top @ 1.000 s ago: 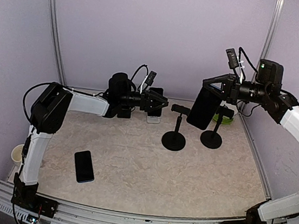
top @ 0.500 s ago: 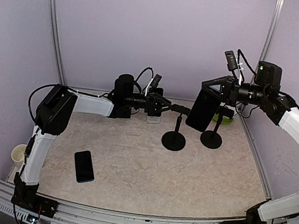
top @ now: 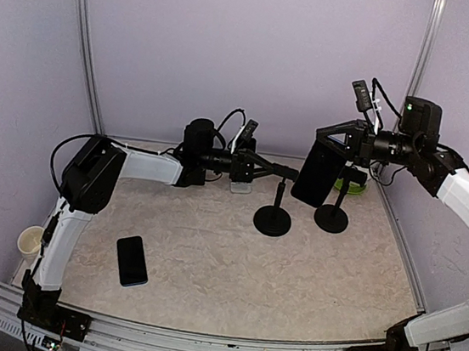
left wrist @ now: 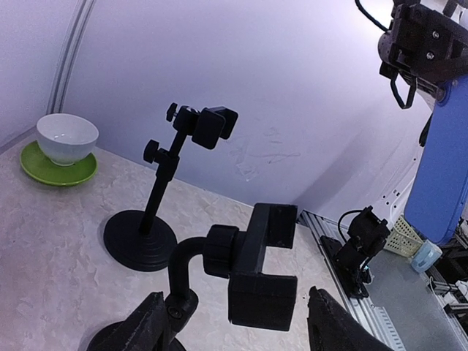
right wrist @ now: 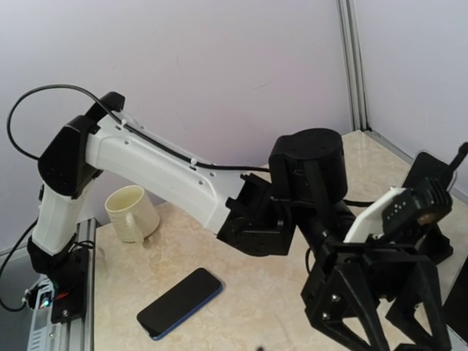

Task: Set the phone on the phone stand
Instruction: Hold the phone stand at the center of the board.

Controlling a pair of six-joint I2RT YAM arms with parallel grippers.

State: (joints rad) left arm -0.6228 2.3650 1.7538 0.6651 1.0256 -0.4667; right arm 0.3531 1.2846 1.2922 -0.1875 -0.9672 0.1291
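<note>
L gripper (top: 271, 170) reaches out level at the back of the table (top: 231, 269), at cradle height on the centre stand (top: 272, 222). In L wrist view its fingers (left wrist: 148, 329) are spread, one on each side of the stand's cradle and bent neck. There is a clear gap on the R side; can't tell if the L finger touches the neck. Nothing is grasped. R gripper (top: 339, 140) is clenched on the top edge of the phone (top: 318, 174). The phone hangs upright in the air, dark face toward cam and blue back toward the L wrist cam. It sits above and between the centre stand and the far stand (top: 332, 217), on neither cradle. Spare phone (top: 131, 260) lies flat front-L on the table, well apart from both stands. Cup (top: 29, 241) sits at the L edge. White bowl (left wrist: 67, 135) on a green saucer (left wrist: 55, 168) is behind the far stand.
</note>
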